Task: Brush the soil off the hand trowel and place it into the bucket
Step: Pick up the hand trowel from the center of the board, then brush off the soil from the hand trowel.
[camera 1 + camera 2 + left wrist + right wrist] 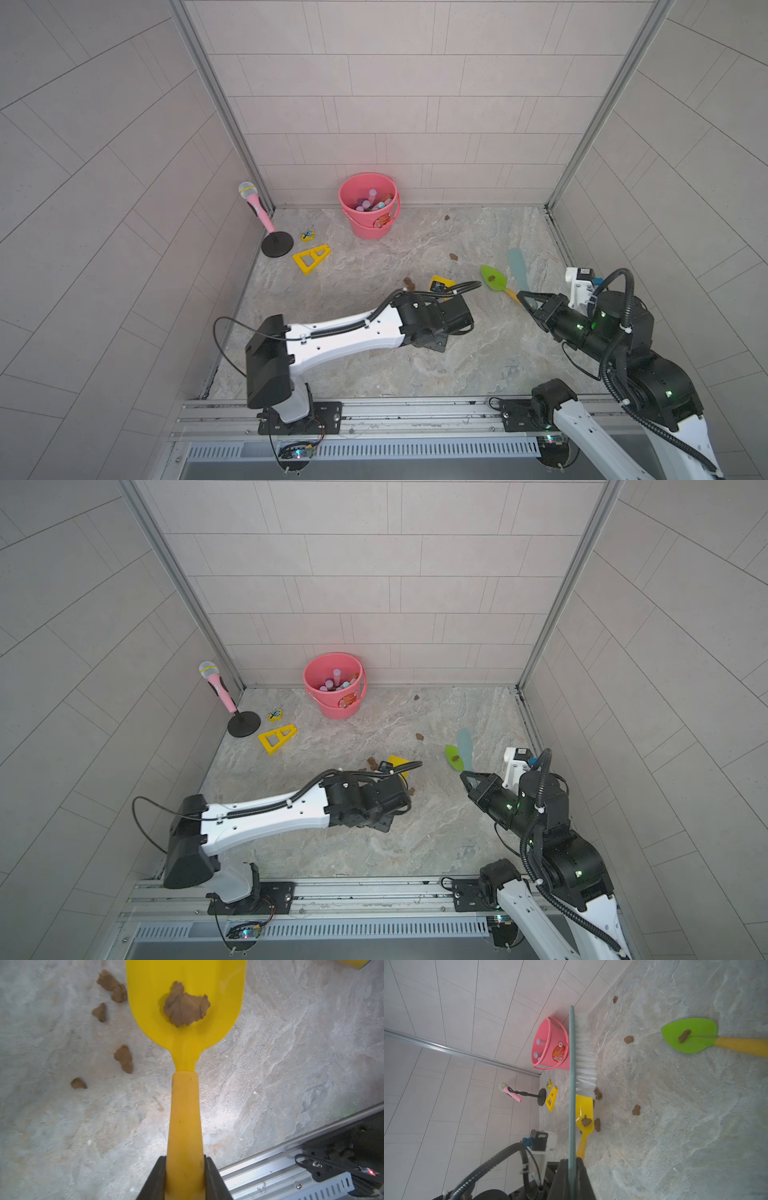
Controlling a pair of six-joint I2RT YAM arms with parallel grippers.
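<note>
Counter (374,365): flat, matte, marbled grey-beige stone look; bucket (370,230) upright at its back wall, round smooth coral-pink plastic, thin bail handle, pastel tubes inside; everything else lies on the robot's side of the bucket.

Brush (572,1084): long thin teal back, stiff white bristles (585,1053) facing the counter; right gripper (572,1162) clenched on its near end; it sits right of the bucket and nearer the robot, long axis pointing roughly at the back wall.

Yellow hand trowel (185,1047): glossy moulded plastic, rounded scoop blade, tapering orange-yellow handle; left gripper (184,1159) clamped on the handle end; blade points away from the gripper, well short of the bucket and somewhat to its right; resting or lifted, cannot tell.

Key relation: the trowel blade lies left of the brush, long axes near parallel, well apart; the right arm carries the brush, so it likely has to travel left to the blade.

Green trowel (498,286), leaf-shaped blade, lies loose between them with its own lump.

Soil lump (186,1007): brown, crumpled, clay-like, mid-blade on the yellow hand trowel, not yet brushed off; loose lumps (124,1058) just beside that blade.
</note>
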